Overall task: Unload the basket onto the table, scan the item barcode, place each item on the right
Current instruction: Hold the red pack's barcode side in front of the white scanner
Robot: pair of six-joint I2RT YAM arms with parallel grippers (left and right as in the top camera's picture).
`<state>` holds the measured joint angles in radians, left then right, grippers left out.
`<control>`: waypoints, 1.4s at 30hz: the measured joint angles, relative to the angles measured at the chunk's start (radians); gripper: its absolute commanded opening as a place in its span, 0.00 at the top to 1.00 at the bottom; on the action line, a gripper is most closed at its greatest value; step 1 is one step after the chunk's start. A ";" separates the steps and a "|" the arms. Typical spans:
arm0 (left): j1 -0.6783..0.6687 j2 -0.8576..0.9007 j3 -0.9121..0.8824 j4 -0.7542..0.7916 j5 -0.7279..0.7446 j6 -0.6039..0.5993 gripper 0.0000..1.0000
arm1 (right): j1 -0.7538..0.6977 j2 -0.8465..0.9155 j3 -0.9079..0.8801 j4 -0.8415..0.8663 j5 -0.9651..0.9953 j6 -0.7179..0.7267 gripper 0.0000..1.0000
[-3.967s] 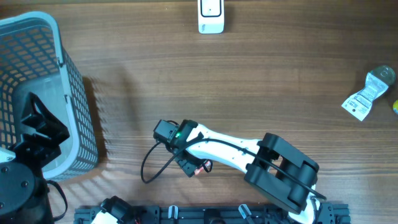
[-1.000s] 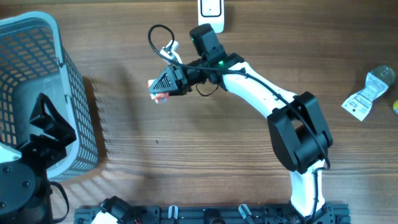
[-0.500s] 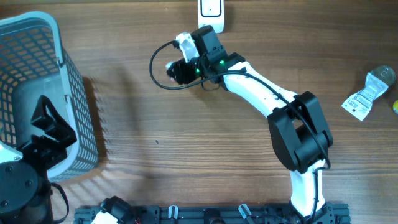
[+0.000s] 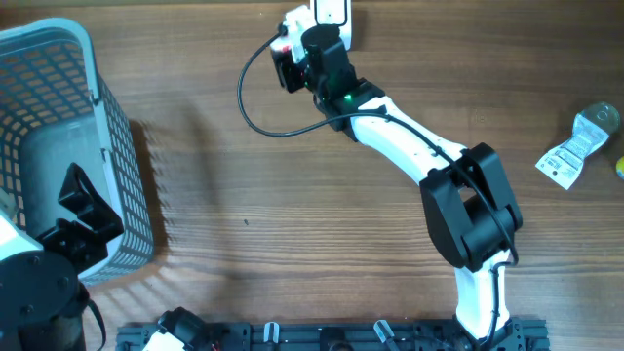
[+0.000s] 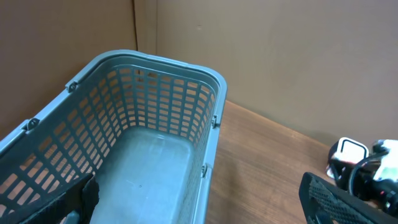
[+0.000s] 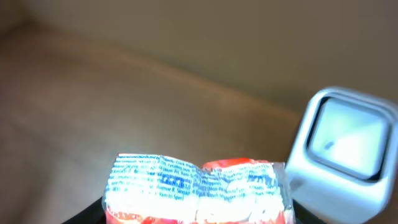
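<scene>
Two packets [image 6: 196,186], one scanner [image 6: 342,140], one basket [image 4: 58,34]

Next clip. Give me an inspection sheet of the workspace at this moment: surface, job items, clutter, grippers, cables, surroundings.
Surface: wooden table, dry, no damage seen.
Job's things: red-and-white packet held up close beside the white scanner at the far edge.
Clutter: grey basket on the left; silver pouch and a small yellow thing at the right edge.
Grippers: right gripper holds the packet; left gripper open over the basket.
Cables: black cable loops off the right wrist.
Surroundings: brown wall.
</scene>
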<state>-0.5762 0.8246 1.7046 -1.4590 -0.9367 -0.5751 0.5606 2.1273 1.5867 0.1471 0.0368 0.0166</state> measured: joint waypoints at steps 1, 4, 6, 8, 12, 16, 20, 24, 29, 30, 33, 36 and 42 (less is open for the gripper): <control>0.000 0.000 0.000 0.000 0.000 0.000 0.00 | -0.002 0.001 0.000 0.029 0.010 -0.011 0.38; 0.000 0.000 0.000 0.000 0.000 0.000 0.00 | -0.016 0.008 0.000 0.113 0.036 -0.036 0.38; 0.000 0.000 -0.001 -0.001 0.000 0.000 0.00 | -0.027 0.019 0.001 0.146 0.045 -0.044 0.38; 0.000 0.000 -0.001 -0.002 0.000 0.000 0.00 | -0.043 0.045 0.002 0.177 0.056 -0.049 0.37; 0.000 0.000 -0.001 -0.004 0.000 0.000 0.00 | -0.071 0.116 0.002 0.236 0.074 -0.050 0.34; 0.000 0.000 -0.001 -0.004 0.000 0.000 0.00 | -0.085 0.175 0.002 0.311 0.083 -0.053 0.35; 0.000 0.000 -0.001 -0.013 0.000 0.000 0.00 | -0.087 0.200 0.002 0.392 0.088 -0.056 0.35; 0.000 0.000 -0.001 -0.038 0.000 0.000 0.00 | -0.087 0.218 0.002 0.504 0.089 -0.061 0.34; 0.000 0.000 -0.001 -0.058 0.000 0.000 0.00 | -0.097 0.270 0.002 0.633 0.100 -0.079 0.34; 0.000 0.000 -0.001 -0.060 0.000 0.000 0.00 | -0.101 0.281 0.002 0.649 0.100 -0.080 0.34; 0.000 0.000 -0.001 -0.061 0.000 0.000 0.00 | -0.123 0.324 0.008 0.650 0.103 -0.085 0.34; 0.000 0.000 -0.001 -0.061 0.000 0.000 0.00 | -0.152 0.359 0.031 0.600 0.103 -0.086 0.35; 0.000 0.000 -0.001 -0.071 0.000 0.000 0.00 | -0.190 0.391 0.132 0.509 0.097 -0.090 0.38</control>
<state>-0.5762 0.8246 1.7035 -1.5303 -0.9363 -0.5751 0.3706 2.5179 1.7191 0.6559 0.1333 -0.0731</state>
